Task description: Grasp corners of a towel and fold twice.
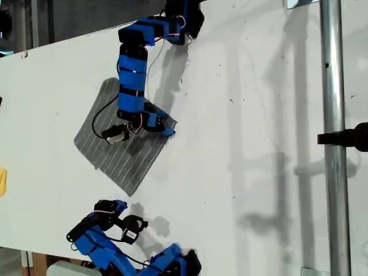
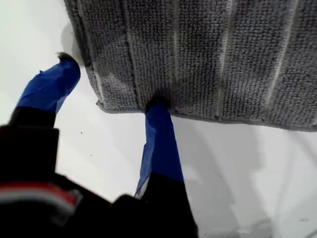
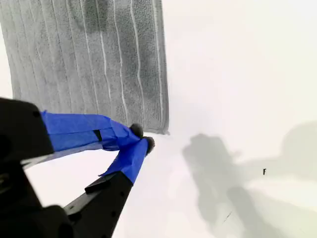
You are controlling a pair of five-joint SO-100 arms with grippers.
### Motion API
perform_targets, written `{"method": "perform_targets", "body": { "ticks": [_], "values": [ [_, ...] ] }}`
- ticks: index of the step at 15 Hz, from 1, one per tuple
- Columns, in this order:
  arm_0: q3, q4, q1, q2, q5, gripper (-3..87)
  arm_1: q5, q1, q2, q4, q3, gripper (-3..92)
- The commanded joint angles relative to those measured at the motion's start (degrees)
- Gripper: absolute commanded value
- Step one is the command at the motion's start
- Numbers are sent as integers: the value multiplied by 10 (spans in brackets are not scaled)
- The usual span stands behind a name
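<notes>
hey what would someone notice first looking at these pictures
A grey striped towel lies flat on the white table, toward the exterior view's left. My first gripper reaches over it, jaws open at one corner. My second gripper hangs off the towel near another corner, jaws shut.

We are looking down on a white table (image 1: 241,144) that is filling nearly the whole exterior view, its surface carrying small dark specks and soft grey shadows. A metal pole (image 1: 334,138) is running top to bottom along the exterior view's right, with a black clamp (image 1: 345,138) gripping it partway down. Past the table's far edge (at the exterior view's top left) a dim, dark room is showing.
</notes>
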Motion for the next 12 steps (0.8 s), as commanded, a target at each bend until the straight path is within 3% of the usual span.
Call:
{"method": "perform_targets", "body": {
  "ticks": [1, 2, 3, 6, 12],
  "values": [
    [-15, 8, 0, 26, -2, -29, 4, 11, -9, -22, -18, 280],
    [-15, 8, 0, 27, -2, -29, 3, 15, -20, -30, -18, 206],
    [-15, 8, 0, 27, -2, -29, 5, 17, -27, -36, -19, 73],
    [-14, 8, -1, 27, -2, -29, 4, 13, -24, -44, -20, -3],
    [-73, 27, 12, 42, -1, -28, 1, 2, -24, -53, -17, -3]
  ]
}}
